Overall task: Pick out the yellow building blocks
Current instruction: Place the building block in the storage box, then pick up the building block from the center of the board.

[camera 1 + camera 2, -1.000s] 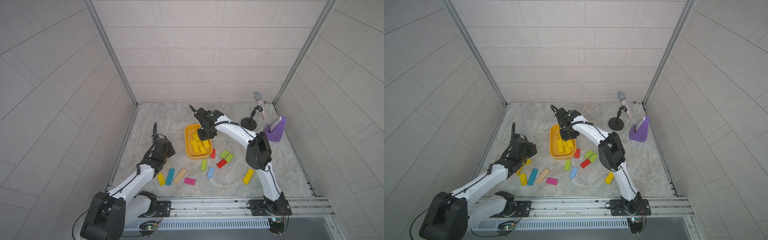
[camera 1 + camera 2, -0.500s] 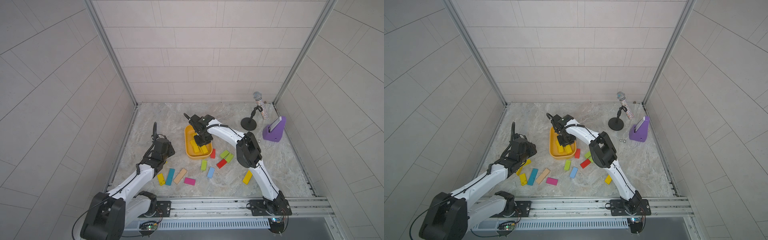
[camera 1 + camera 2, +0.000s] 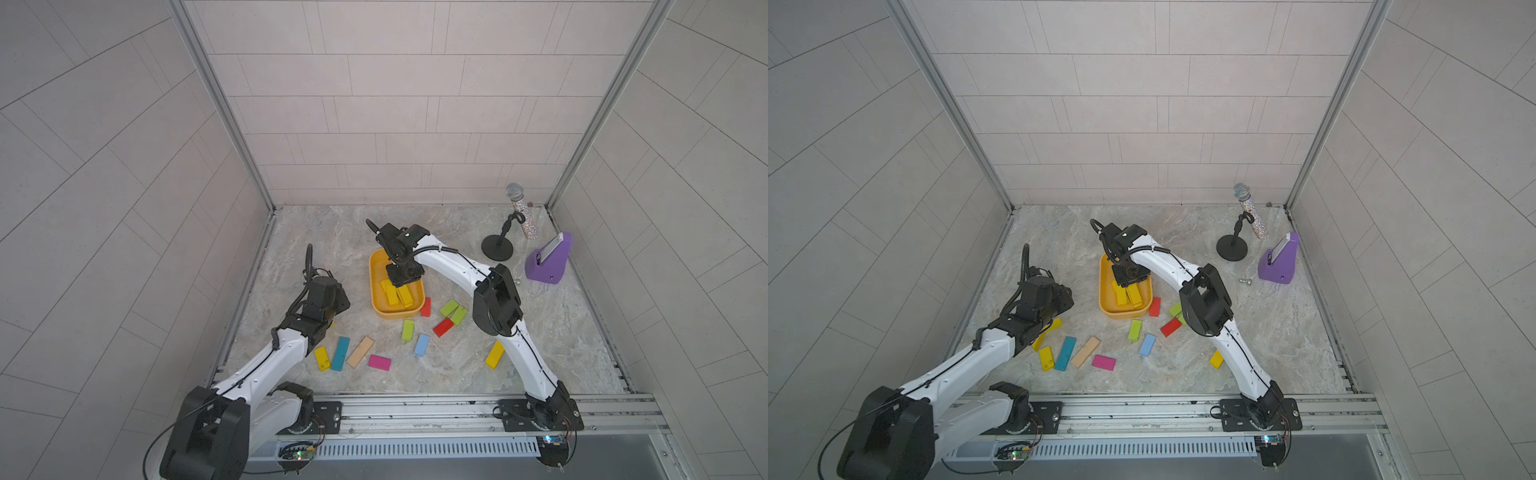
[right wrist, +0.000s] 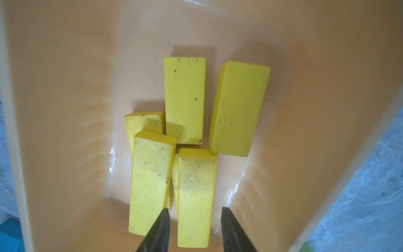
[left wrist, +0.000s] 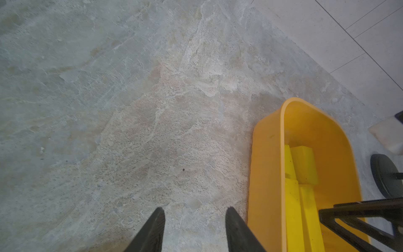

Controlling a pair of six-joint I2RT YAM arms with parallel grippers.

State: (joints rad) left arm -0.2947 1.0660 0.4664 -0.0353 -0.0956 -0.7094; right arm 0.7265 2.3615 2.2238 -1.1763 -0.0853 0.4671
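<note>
Several yellow building blocks (image 4: 185,98) lie in the orange-yellow tub (image 4: 65,109), which both top views show at mid-table (image 3: 376,270) (image 3: 1102,274). My right gripper (image 4: 194,210) hangs low inside the tub, open. One yellow block (image 4: 195,196) lies between its fingertips with a small gap on each side. On the table lie more yellow blocks: one front left (image 3: 322,358), one by the right arm (image 3: 494,354), and one partly under the left arm (image 3: 1054,323). My left gripper (image 5: 194,210) is open over bare table, left of the tub (image 5: 266,163).
Lime-green (image 3: 449,308), red (image 3: 442,327), blue (image 3: 421,345), teal (image 3: 340,353), tan (image 3: 360,352) and magenta (image 3: 379,362) blocks are scattered in front of the tub. A microphone on a stand (image 3: 496,249) and a purple phone holder (image 3: 548,262) stand at the back right.
My right gripper has sunk lower into the tub and its jaws have parted off the yellow block. The left arm has not moved.
</note>
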